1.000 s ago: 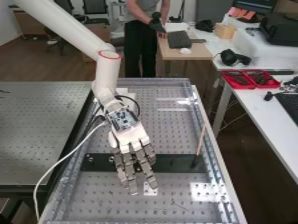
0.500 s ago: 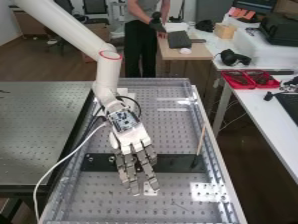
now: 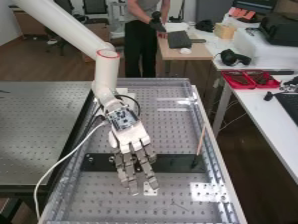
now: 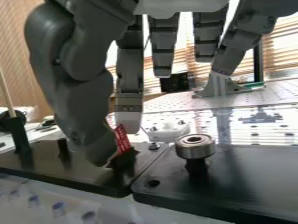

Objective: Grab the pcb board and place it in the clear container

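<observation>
PCB board (image 4: 121, 139), a thin red strip with pale marks on its face, stands tilted above one of the black plates (image 4: 66, 165), its lower end beside a dark block-like piece. It sits close between the thumb (image 4: 80, 100) and the nearest finger of the hand (image 3: 130, 135); whether either presses on it, I cannot tell. The fingers (image 4: 163, 40) are long and nearly straight, slightly spread, with none curled round anything. They are jointed and dark grey, with ribbed sides and smooth, rounded tips.

In the high view the hand points down over a dark, smooth crosswise strip (image 3: 176, 162), which lies on a pale metal bench top (image 3: 169, 192) pierced with rows of small round holes. A small white plate (image 3: 151, 190) lies just beyond the fingertips. Near one end of the strip, a slim wooden rod (image 3: 201, 140) leans slightly from a black base. Glossy clear edging (image 3: 212, 145) runs along the bench side; I cannot tell whether it belongs to a container.

In the wrist view, a shiny ring-shaped metal bearing (image 4: 195, 145) rests on a short black post on the neighbouring plate, near a rounded white block (image 4: 166, 131) with small dark screws.
</observation>
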You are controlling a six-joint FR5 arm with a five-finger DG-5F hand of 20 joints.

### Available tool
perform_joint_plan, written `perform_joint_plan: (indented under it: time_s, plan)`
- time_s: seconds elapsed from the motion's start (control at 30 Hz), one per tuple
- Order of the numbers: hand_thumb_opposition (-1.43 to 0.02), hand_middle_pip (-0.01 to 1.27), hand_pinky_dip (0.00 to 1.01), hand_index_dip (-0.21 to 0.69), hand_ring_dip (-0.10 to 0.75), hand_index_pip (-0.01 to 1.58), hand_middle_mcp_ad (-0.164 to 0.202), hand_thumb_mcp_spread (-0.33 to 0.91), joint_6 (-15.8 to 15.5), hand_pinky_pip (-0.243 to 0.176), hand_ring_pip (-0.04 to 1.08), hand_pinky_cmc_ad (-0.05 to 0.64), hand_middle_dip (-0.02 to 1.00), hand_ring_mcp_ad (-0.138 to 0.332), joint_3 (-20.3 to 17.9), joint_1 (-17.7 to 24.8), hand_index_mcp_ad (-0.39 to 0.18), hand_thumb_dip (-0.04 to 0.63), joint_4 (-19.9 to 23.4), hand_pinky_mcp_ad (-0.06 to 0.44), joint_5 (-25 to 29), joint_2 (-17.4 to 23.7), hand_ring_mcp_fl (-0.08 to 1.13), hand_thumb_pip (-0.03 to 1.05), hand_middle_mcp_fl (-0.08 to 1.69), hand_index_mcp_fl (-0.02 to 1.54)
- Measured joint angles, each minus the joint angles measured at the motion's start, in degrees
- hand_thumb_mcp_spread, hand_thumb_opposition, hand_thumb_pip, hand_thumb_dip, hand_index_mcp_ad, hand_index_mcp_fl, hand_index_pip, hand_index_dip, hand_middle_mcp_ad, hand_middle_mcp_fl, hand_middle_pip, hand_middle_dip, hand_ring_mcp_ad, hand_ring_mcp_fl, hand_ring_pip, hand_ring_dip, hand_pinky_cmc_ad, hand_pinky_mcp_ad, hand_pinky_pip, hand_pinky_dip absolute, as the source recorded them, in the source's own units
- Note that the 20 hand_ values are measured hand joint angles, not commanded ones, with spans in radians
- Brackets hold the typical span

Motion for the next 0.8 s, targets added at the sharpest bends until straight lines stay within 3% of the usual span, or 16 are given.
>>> perform_joint_plan:
  time_s: [0.3,0.8]
  plan:
    - [-0.95,0.14,0.47,0.082,0.024,1.52,0.079,0.49,0.20,-0.075,0.10,0.312,0.12,0.236,0.02,-0.13,-0.035,0.234,0.09,0.199,-0.13,-0.07,0.01,0.55,0.14,0.40]
    - [-0.96,0.14,0.47,0.080,0.021,1.52,0.075,0.49,-4.72,-0.075,0.10,0.312,0.12,0.237,-1.94,-0.44,-0.035,0.234,5.33,0.199,-0.92,2.36,0.01,0.55,0.15,0.40]
